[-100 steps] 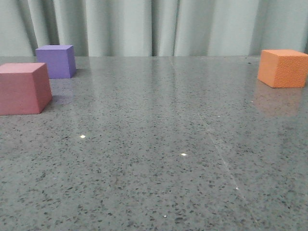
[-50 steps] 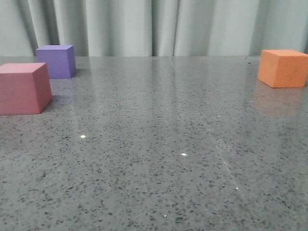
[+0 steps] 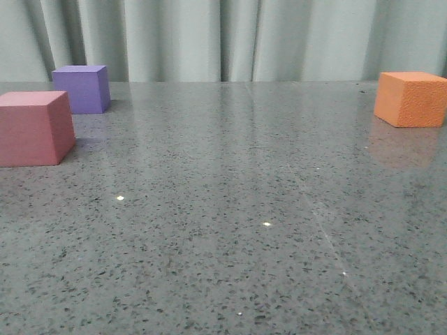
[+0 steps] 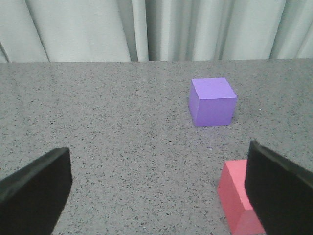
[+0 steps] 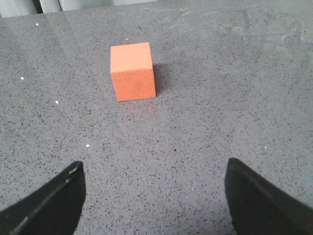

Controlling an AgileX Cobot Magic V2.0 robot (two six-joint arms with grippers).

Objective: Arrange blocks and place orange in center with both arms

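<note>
A: Where do things stand w/ the blocks?

B: Nothing's arranged yet, as far as you can judge. In the front view the pink cube (image 3: 35, 128) sits at the table's (image 3: 230, 209) left edge, the purple cube (image 3: 82, 88) just behind it, apart. The orange cube (image 3: 411, 98) rests far right, well apart from both; the center is bare.

A: And your grippers?

B: Left gripper (image 4: 156, 191) is spread wide, empty, w/ the pink cube near one finger and the purple one ahead. Right gripper (image 5: 156, 196) is spread too, empty, the orange cube ahead, not touched. All three moves remain.
</note>
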